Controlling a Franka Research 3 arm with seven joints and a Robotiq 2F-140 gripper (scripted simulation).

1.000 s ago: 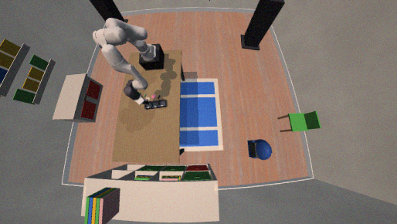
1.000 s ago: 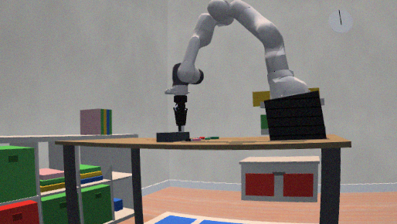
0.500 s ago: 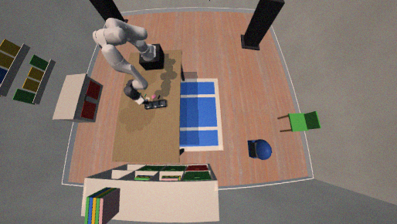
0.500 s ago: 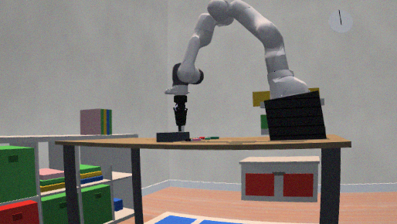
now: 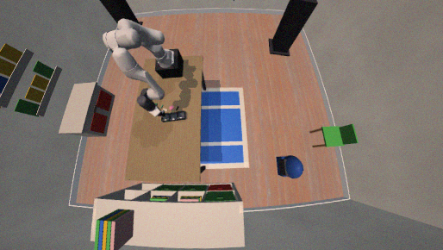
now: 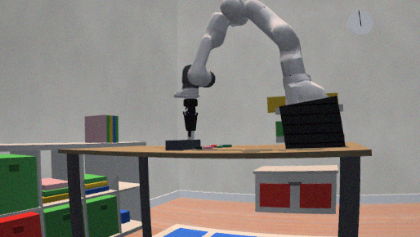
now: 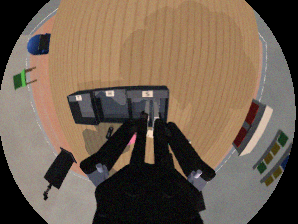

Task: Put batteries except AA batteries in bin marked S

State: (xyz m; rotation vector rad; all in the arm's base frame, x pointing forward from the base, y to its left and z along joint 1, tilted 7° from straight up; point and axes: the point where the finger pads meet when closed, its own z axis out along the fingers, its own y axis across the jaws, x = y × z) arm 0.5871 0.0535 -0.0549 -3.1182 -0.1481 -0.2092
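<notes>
Gripper nearly shut above the bin row

Gripper (image 6: 190,133) hangs straight down from the arm over the dark row of bins (image 6: 182,144), which sits on the bench (image 6: 261,152). Its fingers are drawn almost together. In the wrist view something pale and thin shows between the tips, with a pink patch beside it, but it is too small to name; whether the gripper clamps a thing I cannot tell.

Bins (image 7: 120,104) form one low strip of three compartments with small white labels on the rims; the letters are unreadable. From above, the strip (image 5: 173,116) runs its long axis across the bench, left to right in that view.

Small items (image 6: 216,145), red, green and pink, lie on the bench just beside the strip, on the side toward the arm's black base (image 6: 312,122). In the top view they (image 5: 172,107) sit between the strip and the base, too blurred to tell which way each points.
</notes>
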